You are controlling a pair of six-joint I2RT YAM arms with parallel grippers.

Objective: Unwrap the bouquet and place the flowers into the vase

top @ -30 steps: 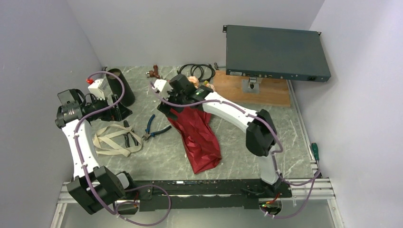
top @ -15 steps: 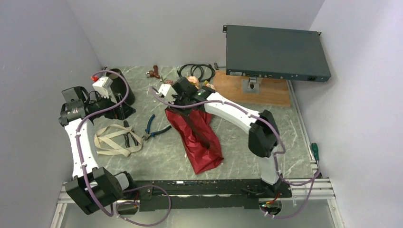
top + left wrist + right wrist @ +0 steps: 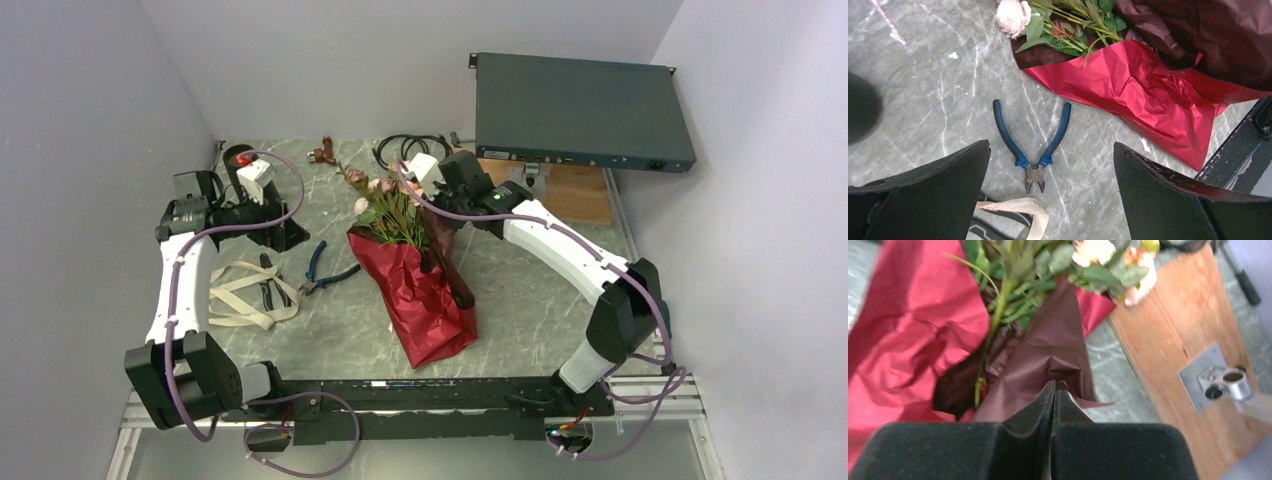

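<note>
Right gripper point(image 3: 1052, 388) is pressed together on the top edge of the bouquet's dark maroon inner sheet point(image 3: 1048, 352), pinching that paper above the bench point(image 3: 520, 300). The bouquet point(image 3: 425, 300) lies near the middle of the bench, with the closed end of its crinkled red wrap pointing toward 5 o'clock and its open mouth toward 11 o'clock. The flowers point(image 3: 385, 205), pink and peach roses with green leaves, spill out of that mouth, their stems inside the paper.

Left gripper point(image 3: 1050, 147) hangs spread wide over blue-handled pliers point(image 3: 1034, 170), touching nothing. The pliers lie at 9 o'clock from the bouquet, just beside it. The vase point(image 3: 230, 155) stands near the far-left corner, toward 10 o'clock from the flowers, mostly hidden behind the left wrist. A beige ribbon point(image 3: 235, 295) lies loose at 8 o'clock from the pliers. A coiled black cable point(image 3: 405, 148) sits at 12 o'clock from the flowers, and a wooden board point(image 3: 575, 195) at 3 o'clock.
</note>
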